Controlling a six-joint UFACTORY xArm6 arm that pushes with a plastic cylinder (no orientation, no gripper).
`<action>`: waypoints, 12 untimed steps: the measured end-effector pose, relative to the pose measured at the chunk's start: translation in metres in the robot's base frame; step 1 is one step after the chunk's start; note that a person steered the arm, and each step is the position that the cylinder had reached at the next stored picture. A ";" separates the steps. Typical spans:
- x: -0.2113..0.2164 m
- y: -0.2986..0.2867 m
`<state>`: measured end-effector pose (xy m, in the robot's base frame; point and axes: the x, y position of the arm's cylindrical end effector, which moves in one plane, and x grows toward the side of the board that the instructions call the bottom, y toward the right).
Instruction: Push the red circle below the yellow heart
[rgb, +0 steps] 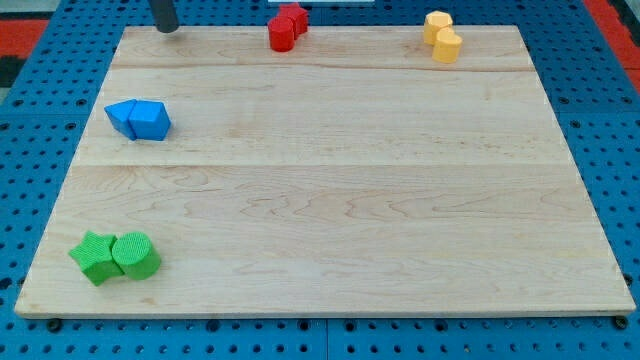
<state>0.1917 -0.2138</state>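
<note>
Two green blocks (115, 256) nearest, then two blue (139, 119), two red (286, 27), two yellow (442, 37); claw at the far edge, left of the red.

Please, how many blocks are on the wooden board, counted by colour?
Red blocks: 2
Yellow blocks: 2
Blue blocks: 2
Green blocks: 2
Total: 8
</note>
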 end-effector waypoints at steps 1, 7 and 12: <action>0.001 0.025; 0.001 0.144; 0.025 0.211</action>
<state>0.2165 -0.0028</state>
